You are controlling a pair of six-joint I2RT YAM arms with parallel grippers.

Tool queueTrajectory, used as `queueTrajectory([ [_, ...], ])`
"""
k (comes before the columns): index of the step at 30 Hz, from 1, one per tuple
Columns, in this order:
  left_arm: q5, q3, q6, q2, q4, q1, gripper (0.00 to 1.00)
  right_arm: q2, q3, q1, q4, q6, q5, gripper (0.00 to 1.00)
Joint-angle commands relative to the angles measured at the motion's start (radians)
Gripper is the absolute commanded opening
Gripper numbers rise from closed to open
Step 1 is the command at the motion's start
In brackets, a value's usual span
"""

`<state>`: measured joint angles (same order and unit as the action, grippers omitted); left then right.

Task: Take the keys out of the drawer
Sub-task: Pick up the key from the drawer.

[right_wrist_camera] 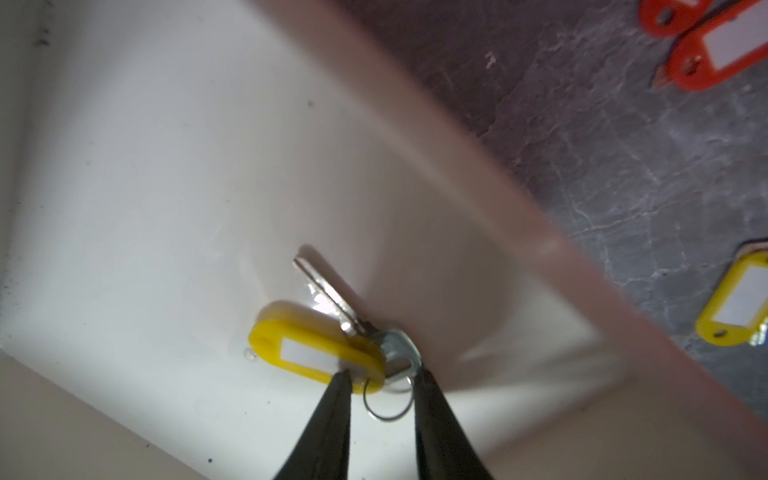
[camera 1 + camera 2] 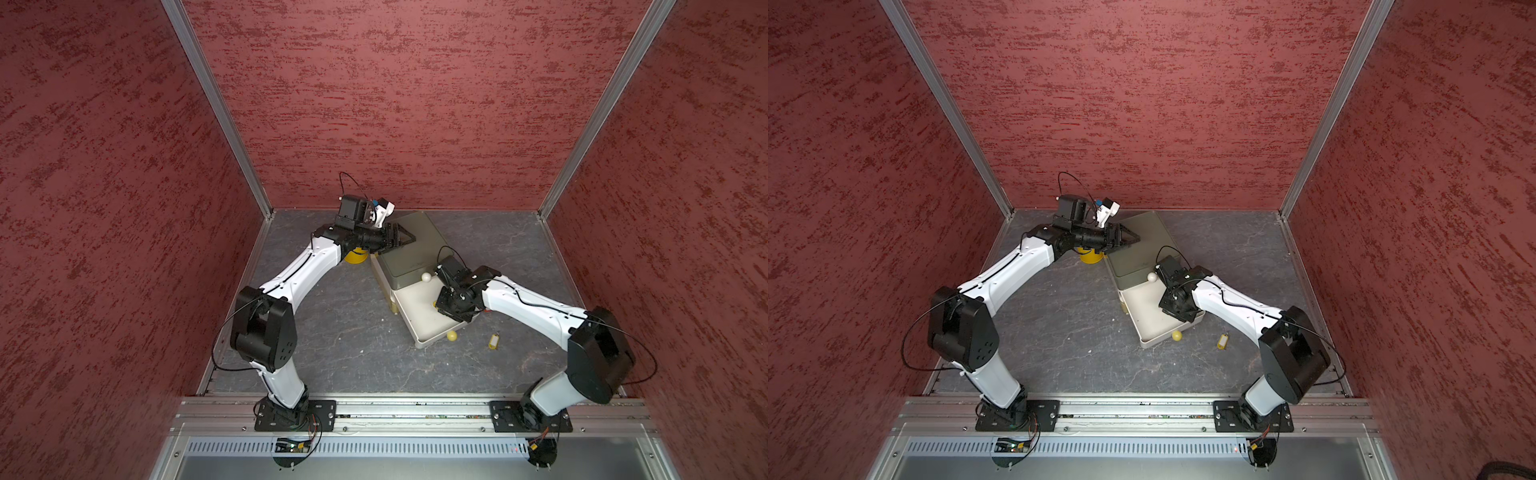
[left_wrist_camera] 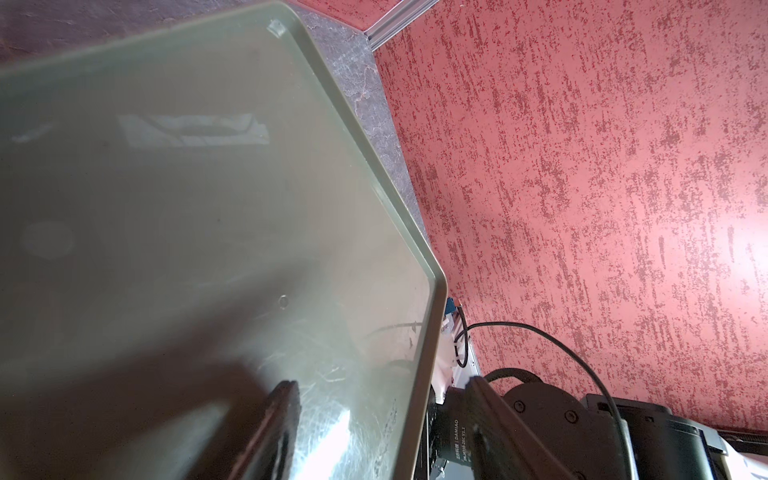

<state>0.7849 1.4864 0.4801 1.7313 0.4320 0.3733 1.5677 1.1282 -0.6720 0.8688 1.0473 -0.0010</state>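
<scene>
The yellow-tagged key [image 1: 316,353] lies on the drawer [image 1: 145,166] floor, close to its side wall. It looks light and stiff, with slick plastic on a loose ring [image 1: 388,409], so it is best pinched across the tag's edges. The right claw [image 1: 382,376] stands narrowly parted astride the tag's ring end; whether it pinches yet is unclear. The left claw [image 3: 380,382], half open, hovers over the cabinet [image 3: 166,208] top.
</scene>
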Motion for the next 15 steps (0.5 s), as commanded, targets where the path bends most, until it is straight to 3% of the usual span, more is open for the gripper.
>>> queueTrajectory([
  [1, -0.073, -0.073, -0.017, 0.066, 0.154, -0.015, 0.66, 0.030, -0.017, -0.008, -0.027, -0.004, 0.006, 0.24],
  [11, -0.071, -0.075, -0.011, 0.074, 0.145, -0.013, 0.66, 0.029, 0.010, -0.008, -0.002, -0.012, 0.024, 0.02],
  [15, -0.069, -0.074, -0.011, 0.077, 0.143, -0.011, 0.66, 0.011, 0.012, -0.008, 0.006, -0.008, 0.033, 0.00],
])
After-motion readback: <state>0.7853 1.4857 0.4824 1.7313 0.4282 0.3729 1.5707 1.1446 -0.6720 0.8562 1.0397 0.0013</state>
